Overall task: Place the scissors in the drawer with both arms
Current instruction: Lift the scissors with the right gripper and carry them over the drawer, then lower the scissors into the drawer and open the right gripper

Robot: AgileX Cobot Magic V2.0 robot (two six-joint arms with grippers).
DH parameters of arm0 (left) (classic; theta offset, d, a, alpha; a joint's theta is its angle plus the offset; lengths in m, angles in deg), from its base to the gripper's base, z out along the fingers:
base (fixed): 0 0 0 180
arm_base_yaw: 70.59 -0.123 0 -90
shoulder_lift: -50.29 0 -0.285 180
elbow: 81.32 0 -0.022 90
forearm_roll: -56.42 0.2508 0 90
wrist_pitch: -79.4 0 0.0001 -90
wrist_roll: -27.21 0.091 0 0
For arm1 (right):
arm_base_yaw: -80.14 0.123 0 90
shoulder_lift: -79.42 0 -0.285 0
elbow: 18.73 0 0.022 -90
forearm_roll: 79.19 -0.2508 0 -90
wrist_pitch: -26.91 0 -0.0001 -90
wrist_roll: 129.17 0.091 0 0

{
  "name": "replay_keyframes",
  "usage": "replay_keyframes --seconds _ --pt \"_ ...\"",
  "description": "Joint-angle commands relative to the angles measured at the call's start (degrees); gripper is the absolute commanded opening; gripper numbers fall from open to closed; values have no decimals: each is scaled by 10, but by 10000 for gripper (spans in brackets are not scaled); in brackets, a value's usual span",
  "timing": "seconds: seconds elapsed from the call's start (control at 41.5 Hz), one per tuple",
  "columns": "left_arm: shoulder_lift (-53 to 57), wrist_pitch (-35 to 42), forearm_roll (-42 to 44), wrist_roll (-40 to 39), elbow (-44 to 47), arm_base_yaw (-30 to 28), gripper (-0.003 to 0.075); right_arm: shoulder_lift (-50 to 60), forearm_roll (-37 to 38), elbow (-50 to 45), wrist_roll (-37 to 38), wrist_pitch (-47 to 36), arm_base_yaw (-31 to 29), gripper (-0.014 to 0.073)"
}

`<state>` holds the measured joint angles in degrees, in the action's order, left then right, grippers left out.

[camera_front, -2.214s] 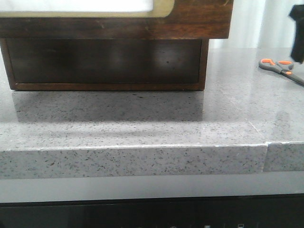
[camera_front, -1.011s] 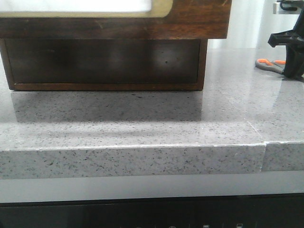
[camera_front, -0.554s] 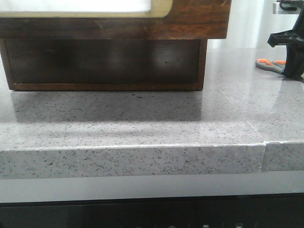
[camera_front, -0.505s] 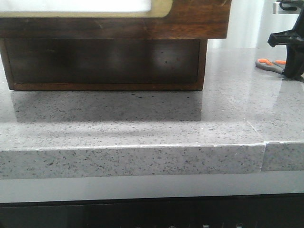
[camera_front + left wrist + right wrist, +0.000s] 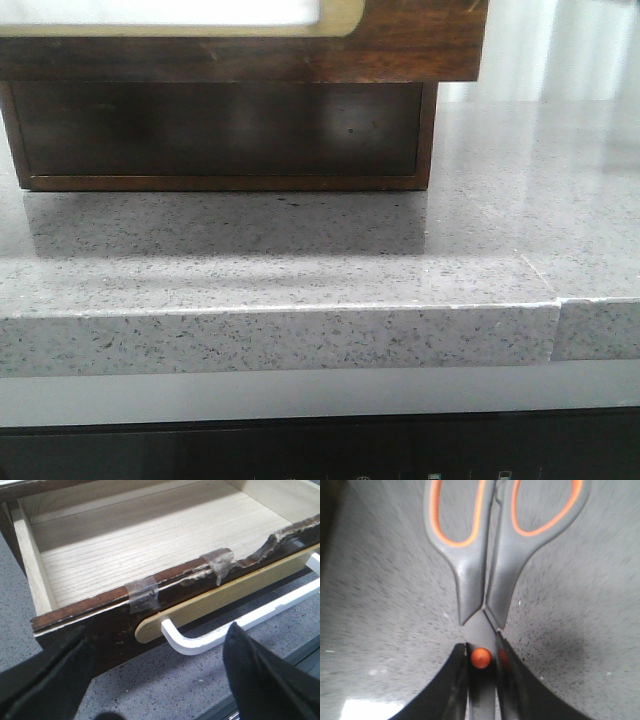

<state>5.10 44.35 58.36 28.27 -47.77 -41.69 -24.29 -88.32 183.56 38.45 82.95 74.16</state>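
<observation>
The scissors (image 5: 470, 587) have dark grey handles with orange-lined loops. My right gripper (image 5: 481, 652) is shut on them at the orange pivot, its jaws against both sides of the blades. They hang over the grey stone counter (image 5: 580, 605). Neither the scissors nor the right gripper shows in the front view. The drawer (image 5: 100, 625) stands pulled open in the left wrist view, its pale wooden inside (image 5: 150, 545) bare. Its scratched dark front with the white bar handle on a tan wooden plate fills the top of the front view (image 5: 400, 45). My left gripper (image 5: 157, 647) is open and empty, just in front of the white handle (image 5: 250, 622).
The drawer overhangs a dark brown cabinet body (image 5: 220, 130) that stands on the speckled grey counter (image 5: 500, 230). The counter's front edge (image 5: 300, 335) runs across the front view, with a seam at the right. Clear tape patches (image 5: 142, 592) sit on the drawer's chipped top edge.
The right gripper stood over the scissors at the counter's far right; now both are gone from the front view and the scissors are held in it. The drawer has not moved.
</observation>
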Motion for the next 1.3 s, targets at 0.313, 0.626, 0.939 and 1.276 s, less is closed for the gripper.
replay_keyframes --seconds 0.313,0.626,0.939,1.276 --pt "0 47 -1 -7 -21 6 526 187 -69 18 -61 -50 35 45" --pt "0 47 -1 -7 -21 6 526 221 -119 18 -147 -50 182 45" --pt "0 47 -1 -7 -21 6 526 186 -137 18 -261 -55 350 45" --pt "0 47 -1 -7 -21 6 526 100 -137 18 -300 -55 406 45"
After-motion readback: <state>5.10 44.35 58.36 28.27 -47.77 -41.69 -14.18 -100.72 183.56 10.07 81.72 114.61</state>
